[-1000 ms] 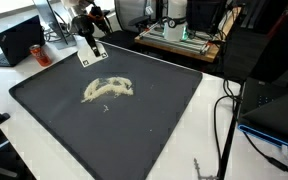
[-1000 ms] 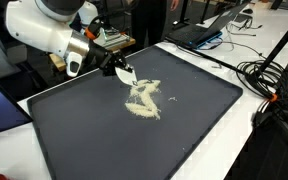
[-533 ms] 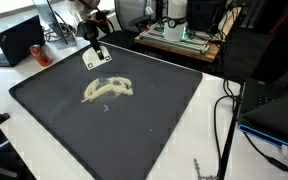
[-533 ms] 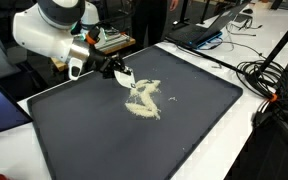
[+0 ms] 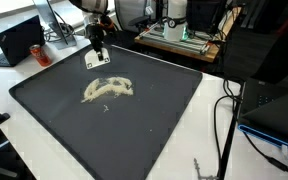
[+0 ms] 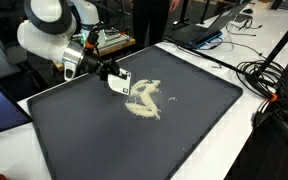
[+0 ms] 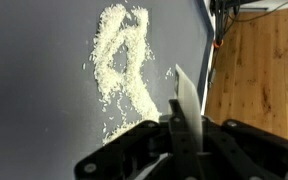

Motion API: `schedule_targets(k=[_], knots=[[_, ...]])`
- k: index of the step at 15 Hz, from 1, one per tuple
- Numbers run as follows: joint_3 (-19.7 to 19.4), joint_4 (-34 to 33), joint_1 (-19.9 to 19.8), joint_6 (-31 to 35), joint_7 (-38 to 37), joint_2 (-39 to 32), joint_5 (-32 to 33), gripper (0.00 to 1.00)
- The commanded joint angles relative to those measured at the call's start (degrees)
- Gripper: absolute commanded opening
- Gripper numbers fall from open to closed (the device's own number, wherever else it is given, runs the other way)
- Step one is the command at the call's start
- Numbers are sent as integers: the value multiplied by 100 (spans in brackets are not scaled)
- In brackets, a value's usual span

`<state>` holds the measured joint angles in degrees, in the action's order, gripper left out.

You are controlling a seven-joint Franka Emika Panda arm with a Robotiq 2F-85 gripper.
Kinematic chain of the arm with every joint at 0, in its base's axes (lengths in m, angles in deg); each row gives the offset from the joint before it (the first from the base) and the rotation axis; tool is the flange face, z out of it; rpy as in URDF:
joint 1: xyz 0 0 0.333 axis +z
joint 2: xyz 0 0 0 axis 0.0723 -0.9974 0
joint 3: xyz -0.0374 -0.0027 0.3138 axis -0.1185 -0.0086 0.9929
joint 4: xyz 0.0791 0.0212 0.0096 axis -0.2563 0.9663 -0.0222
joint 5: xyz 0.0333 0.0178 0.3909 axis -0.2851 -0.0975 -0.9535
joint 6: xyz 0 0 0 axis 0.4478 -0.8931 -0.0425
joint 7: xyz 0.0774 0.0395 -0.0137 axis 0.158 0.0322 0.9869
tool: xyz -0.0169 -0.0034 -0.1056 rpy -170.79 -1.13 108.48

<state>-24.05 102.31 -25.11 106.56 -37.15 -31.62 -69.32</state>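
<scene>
The gripper (image 6: pixel 110 73) pinches a white card (image 6: pixel 119 82) just left of the grains (image 6: pixel 142 100). A weak pinch could let it slip and scatter them across the mat (image 6: pixel 189 130).

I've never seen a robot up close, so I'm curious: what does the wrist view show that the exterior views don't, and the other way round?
Only the wrist view: a wooden floor off to one side, and the white card seen as a narrow blade. Only in an exterior view: the robot's white arm and a laptop beside the mat. Both: the hand shut on that card, above the dark mat, close to the spilled pale grains.
</scene>
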Motion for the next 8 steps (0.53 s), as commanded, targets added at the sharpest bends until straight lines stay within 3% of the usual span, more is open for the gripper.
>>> schedule_targets(k=[1,5,8], knots=[[-169,779,-34,130,699,428,-1122,1],[-407,1345,103,157,1523,759,-2024,1],[-522,1656,178,133,1934,1049,-2329,1]])
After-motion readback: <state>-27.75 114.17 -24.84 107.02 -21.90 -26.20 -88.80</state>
